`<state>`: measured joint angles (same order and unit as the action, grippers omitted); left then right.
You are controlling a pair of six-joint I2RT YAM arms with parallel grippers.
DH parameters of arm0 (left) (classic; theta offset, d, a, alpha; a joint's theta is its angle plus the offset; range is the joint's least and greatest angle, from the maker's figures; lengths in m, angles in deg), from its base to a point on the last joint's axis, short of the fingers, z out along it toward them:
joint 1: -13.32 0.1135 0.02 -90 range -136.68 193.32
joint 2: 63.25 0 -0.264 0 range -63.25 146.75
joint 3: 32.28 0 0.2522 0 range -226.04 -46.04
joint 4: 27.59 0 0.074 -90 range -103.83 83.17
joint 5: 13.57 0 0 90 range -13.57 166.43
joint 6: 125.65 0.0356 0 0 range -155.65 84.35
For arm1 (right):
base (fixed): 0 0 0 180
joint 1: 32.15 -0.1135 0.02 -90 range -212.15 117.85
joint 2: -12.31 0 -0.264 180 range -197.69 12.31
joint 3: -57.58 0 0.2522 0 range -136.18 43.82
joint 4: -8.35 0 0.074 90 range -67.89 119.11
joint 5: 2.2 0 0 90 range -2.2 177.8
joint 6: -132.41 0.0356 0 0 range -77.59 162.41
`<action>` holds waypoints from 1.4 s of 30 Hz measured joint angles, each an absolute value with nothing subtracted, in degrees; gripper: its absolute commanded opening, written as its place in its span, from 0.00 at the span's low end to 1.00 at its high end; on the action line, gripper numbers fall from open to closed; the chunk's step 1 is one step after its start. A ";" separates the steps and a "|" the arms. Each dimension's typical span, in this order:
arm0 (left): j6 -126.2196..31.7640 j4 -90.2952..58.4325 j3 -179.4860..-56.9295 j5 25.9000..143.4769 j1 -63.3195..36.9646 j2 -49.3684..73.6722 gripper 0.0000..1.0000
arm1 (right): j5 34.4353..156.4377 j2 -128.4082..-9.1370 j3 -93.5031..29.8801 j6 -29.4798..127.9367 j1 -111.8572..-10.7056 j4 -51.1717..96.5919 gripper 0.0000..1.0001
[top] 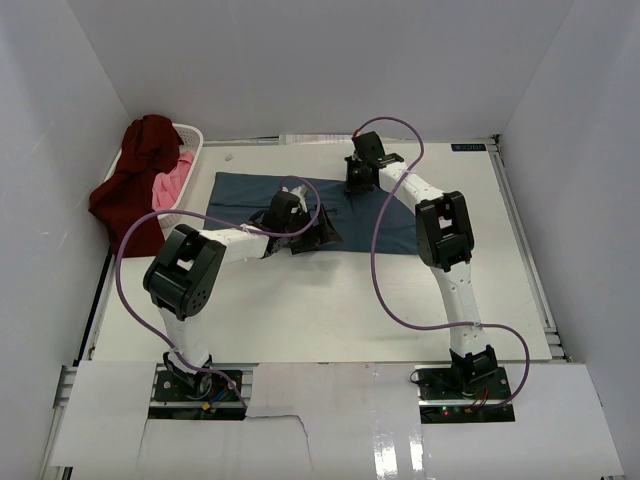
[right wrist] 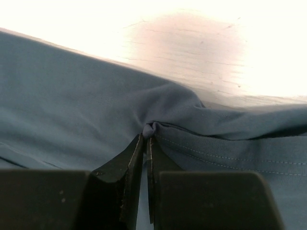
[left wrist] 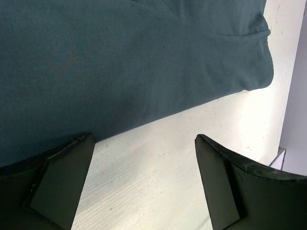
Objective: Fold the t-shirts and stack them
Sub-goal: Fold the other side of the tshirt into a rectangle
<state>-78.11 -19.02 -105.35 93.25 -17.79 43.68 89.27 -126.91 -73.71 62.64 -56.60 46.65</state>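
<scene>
the dusty teal-blue cloth t-shirt (top: 245,200) (left wrist: 120,62) (right wrist: 72,120) is lying spread out and mostly flat on the white table (top: 330,310), towards the far side, between the two arms.

the right gripper (top: 358,180) (right wrist: 147,132) is reaching to the far edge of this shirt. its wrist view is showing the two dark fingers pressed together with a small bunch of the teal cloth pinched between their tips. a stitched hem is running off to the right of the pinch, and the fabric is puckering around it. bare table is showing just beyond the pinched edge.

the left gripper (top: 315,235) (left wrist: 144,139) is sitting over the near edge of the same shirt, its jaws standing wide apart and holding nothing. in its wrist view the shirt's edge is running diagonally just beyond the fingertips, with bare table showing between the fingers. whether the fingers are touching the cloth or the table cannot be told.

the dark maroon cloth t-shirt (top: 140,170) is hanging crumpled over the rim of the white plastic laundry basket (top: 192,140) at the far left corner, spilling down its outer side. the pink cloth t-shirt (top: 178,180) is lying bunched inside that basket, just beside the maroon one. both are well apart from either gripper.
</scene>
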 measured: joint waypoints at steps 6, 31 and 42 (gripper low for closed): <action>-78.08 -19.02 -105.35 93.27 -17.79 43.68 0.98 | 91.13 -126.91 -73.43 61.46 -56.60 44.97 0.24; -77.23 -13.64 -107.88 92.90 -20.55 43.44 0.98 | 89.27 -97.86 -42.44 55.30 -56.34 20.81 0.67; -69.21 2.36 -125.87 94.25 -4.24 38.76 0.98 | 83.13 -85.05 -28.60 58.29 -56.10 29.51 0.08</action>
<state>-69.21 2.36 -125.87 94.25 -4.24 38.76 83.13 -85.05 -28.60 58.29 -56.10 29.51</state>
